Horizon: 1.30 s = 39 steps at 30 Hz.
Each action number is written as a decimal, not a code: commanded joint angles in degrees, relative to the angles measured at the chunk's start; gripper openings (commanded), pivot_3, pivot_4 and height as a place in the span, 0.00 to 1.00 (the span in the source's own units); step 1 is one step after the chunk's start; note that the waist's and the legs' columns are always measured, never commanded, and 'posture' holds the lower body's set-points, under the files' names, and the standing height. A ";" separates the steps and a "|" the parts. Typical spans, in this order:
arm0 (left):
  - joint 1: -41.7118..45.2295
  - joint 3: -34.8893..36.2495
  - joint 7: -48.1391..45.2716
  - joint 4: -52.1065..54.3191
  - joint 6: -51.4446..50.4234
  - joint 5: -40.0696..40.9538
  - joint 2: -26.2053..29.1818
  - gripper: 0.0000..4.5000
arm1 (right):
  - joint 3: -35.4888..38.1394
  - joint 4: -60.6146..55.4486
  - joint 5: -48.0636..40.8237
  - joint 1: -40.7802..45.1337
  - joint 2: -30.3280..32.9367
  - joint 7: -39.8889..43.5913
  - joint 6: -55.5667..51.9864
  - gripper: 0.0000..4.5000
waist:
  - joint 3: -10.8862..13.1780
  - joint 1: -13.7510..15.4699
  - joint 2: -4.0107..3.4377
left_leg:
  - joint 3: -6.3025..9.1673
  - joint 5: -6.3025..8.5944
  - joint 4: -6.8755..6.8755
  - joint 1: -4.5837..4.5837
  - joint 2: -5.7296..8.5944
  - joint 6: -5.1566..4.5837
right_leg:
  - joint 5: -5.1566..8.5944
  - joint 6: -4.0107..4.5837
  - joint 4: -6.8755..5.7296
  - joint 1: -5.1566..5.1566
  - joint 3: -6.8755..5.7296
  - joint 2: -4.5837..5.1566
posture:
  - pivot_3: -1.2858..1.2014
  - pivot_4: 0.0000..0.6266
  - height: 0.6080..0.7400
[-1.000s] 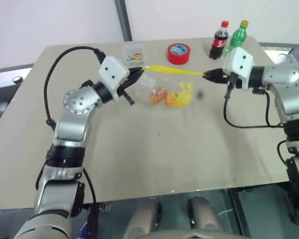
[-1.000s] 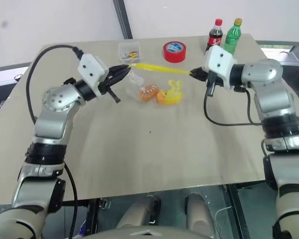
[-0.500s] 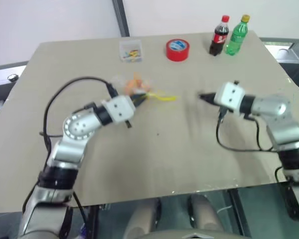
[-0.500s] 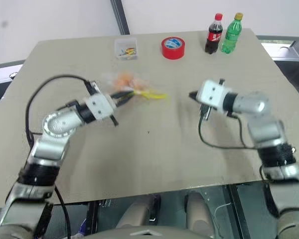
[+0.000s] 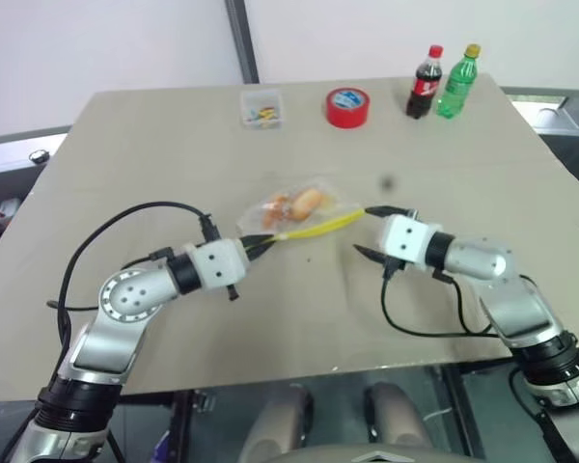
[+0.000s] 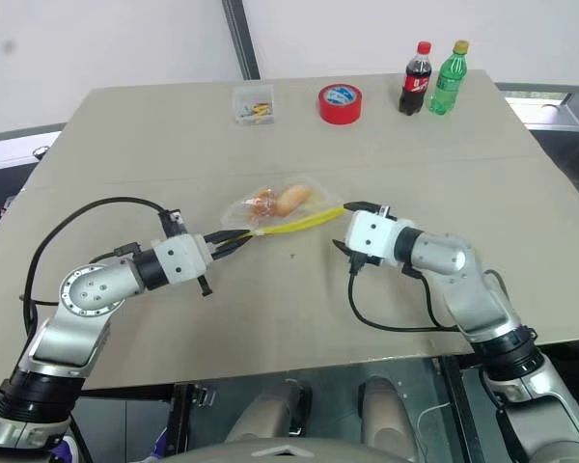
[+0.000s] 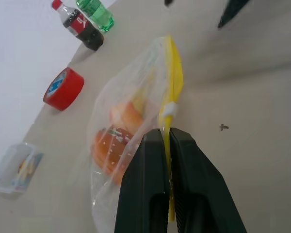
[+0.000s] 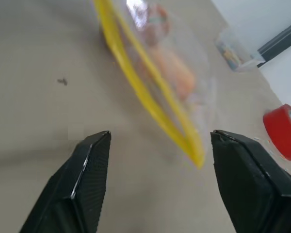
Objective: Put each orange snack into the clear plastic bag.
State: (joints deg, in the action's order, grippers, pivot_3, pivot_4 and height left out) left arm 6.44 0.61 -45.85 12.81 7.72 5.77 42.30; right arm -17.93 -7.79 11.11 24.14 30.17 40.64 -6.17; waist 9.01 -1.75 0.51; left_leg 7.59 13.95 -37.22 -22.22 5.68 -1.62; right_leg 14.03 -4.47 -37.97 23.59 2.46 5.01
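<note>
Left gripper (image 7: 166, 141): two black fingers pressed together on the yellow seal strip of the flat clear plastic bag (image 5: 291, 208), at the bag's left end.
Right gripper (image 8: 155, 145): fingers spread wide, holding nothing; the free end of the seal strip lies just in front of them, between the fingertips.
Clear plastic bag: lying near the middle of the beige table (image 5: 482, 145), seal strip running between the two grippers.
Orange snacks (image 5: 297, 203): two small oval orange wrapped snacks, both inside the bag, side by side; one bears a darker mark.
Far edge of table: small clear plastic box of coloured bits (image 5: 261, 106), red tape roll (image 5: 347, 106), dark cola bottle with red cap (image 5: 425, 83), green bottle with yellow cap (image 5: 457, 81), the two bottles just beside each other.
</note>
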 commanded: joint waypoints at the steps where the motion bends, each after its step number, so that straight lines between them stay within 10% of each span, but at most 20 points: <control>1: -0.55 3.21 -0.37 2.14 -3.37 4.90 -0.27 0.00 | -1.77 5.95 5.10 3.51 -1.46 -4.81 5.96 0.76 | 0.00 -0.13 0.00 | 0.00 0.00 0.03 -0.02 0.00 0.00 | 0.00 0.00 0.00 0.03 0.00 0.00 | 0.52 0.24 1.00; 15: -2.75 5.47 0.87 4.67 -6.85 6.69 -0.75 0.00 | -3.30 22.91 15.14 13.13 -6.45 -18.96 17.63 0.76 | 0.01 -0.36 0.00 | -0.01 -0.01 0.13 0.00 -0.02 0.02 | 0.00 0.02 0.06 0.04 0.03 -0.04 | 0.52 0.24 1.00; 23: -2.82 5.57 1.32 4.76 -7.40 6.63 -1.47 0.00 | -3.79 23.68 15.97 14.36 -8.05 -19.01 20.32 0.03 | 0.01 -0.51 0.00 | -0.02 -0.01 0.14 0.01 -0.03 0.02 | 0.00 0.02 0.05 0.04 0.05 -0.05 | 0.52 0.24 1.00; 27: -1.97 5.52 1.74 4.06 -8.22 7.03 -1.98 0.00 | -2.64 24.53 15.37 15.68 -7.55 -18.52 20.64 0.01 | 0.01 -0.47 0.00 | -0.02 -0.01 0.14 0.01 -0.02 0.02 | 0.00 0.02 0.06 0.04 0.05 -0.05 | 0.52 0.24 1.00; 39: 35.55 0.95 5.25 -33.54 2.12 -2.15 -4.74 0.00 | 0.66 49.72 15.26 40.77 2.61 -22.18 29.68 0.01 | 0.06 -0.68 0.10 | 0.10 -0.03 0.05 -0.33 0.04 0.05 | -0.03 0.03 0.12 0.27 -0.11 -0.04 | 0.52 0.24 1.00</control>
State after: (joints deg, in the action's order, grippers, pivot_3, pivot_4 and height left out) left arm 40.54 -0.38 -42.87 -15.67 7.39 5.56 36.64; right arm -21.21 38.40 26.50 63.25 29.78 20.72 23.31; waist 9.07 -2.43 0.62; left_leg 7.64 13.92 -37.19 -22.59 5.73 -1.58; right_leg 14.01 -4.44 -37.85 23.94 2.38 5.00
